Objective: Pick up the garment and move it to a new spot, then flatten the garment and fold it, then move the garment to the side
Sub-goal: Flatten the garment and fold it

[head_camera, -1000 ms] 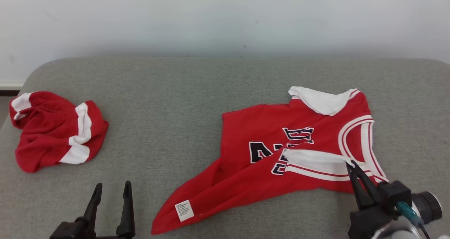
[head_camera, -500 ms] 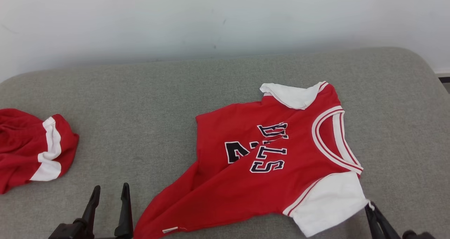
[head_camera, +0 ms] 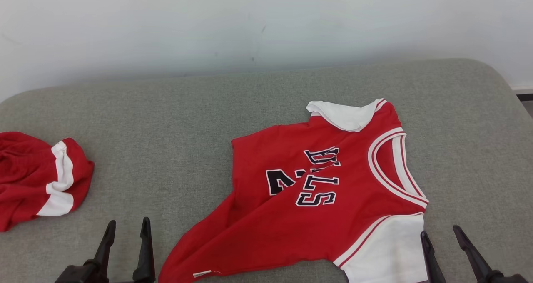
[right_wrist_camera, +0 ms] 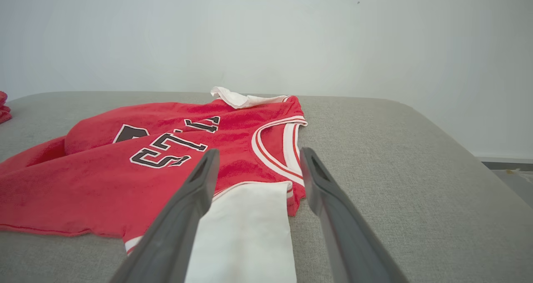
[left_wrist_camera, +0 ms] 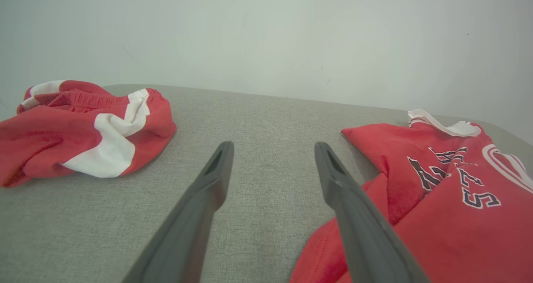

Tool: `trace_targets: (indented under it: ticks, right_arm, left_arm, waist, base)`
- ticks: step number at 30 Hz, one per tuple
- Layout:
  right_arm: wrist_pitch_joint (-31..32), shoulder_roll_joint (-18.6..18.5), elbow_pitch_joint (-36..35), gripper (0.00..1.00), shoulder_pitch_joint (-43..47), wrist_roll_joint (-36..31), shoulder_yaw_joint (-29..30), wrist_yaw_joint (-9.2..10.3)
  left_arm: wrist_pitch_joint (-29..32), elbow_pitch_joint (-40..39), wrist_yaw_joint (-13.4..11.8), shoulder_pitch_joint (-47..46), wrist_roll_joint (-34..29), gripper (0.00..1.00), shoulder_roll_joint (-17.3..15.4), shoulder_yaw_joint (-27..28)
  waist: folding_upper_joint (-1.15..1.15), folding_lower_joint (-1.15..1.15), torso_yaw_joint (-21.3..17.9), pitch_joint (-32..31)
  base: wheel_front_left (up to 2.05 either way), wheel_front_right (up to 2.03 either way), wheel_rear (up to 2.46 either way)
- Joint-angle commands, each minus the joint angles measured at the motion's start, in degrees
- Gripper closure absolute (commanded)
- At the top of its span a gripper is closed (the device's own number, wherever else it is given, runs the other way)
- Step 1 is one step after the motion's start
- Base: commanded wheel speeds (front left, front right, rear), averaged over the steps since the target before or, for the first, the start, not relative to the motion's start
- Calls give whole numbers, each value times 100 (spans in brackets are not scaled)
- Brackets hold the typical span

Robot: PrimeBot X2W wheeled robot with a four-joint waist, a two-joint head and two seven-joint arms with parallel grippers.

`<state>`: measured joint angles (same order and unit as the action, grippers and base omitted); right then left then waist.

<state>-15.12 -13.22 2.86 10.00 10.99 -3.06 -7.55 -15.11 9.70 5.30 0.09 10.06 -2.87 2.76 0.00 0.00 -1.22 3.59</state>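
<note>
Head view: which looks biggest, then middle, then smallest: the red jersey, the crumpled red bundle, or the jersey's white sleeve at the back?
1. red jersey, clearly the biggest.
2. crumpled red bundle, though the picture's left edge cuts part of it off.
3. back white sleeve, the smallest; it lies farther from the camera, which shrinks it a little.

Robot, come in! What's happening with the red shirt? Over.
Left gripper open, empty. Right gripper open beside white sleeve. Red shirt rumpled on cushion. Shorts far left, apart.
</note>
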Motion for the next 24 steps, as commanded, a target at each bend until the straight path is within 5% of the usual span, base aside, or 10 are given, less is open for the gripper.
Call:
trace_targets:
  ticks: [1, 24]
  right_arm:
    - [-4, 25, -59, 0, -64, 8, 16, 13]
    - [-4, 609, 347, 0, -853, -176, -173, 13]
  left_arm:
    - [-6, -19, -9, 26, -44, 0, -4, 35]
    - [-6, -295, -117, 311, -241, 0, -1, 284]
  waist:
    - [0, 0, 30, -24]
    - [0, 0, 411, -366]
  base:
    - [0, 0, 0]
    - [0, 0, 0]
